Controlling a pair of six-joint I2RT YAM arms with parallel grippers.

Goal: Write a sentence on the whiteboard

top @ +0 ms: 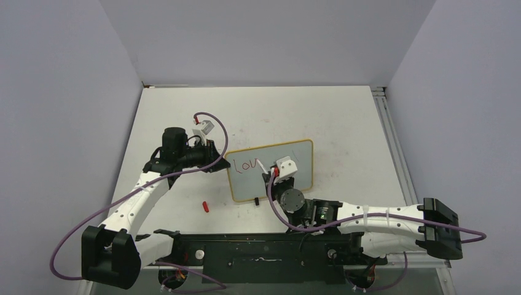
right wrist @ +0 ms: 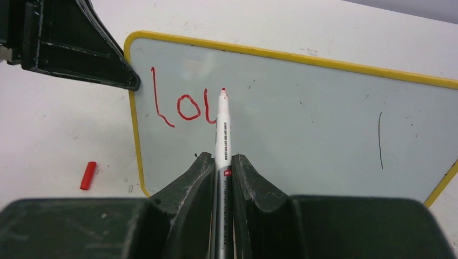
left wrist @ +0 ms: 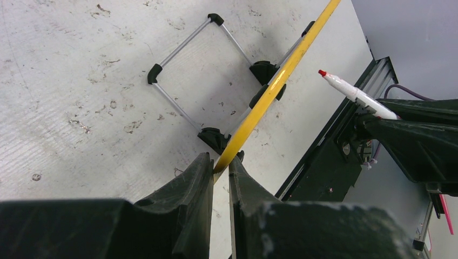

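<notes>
Two closed hands: left hand (left wrist: pixel 220 164) pinches one whiteboard (right wrist: pixel 324 118), right hand (right wrist: pixel 221 162) one marker (right wrist: pixel 223 124); three red letters (right wrist: pixel 189 118).

This is a robotics lab cell: a scuffed white tabletop (top: pixel 344 117) boxed in by plain pale partition walls (top: pixel 264 37), with a left arm (top: pixel 144 195) and a right arm (top: pixel 375 220) bolted to a black base rail (top: pixel 258 252), trailing purple cables (top: pixel 225 134).
</notes>
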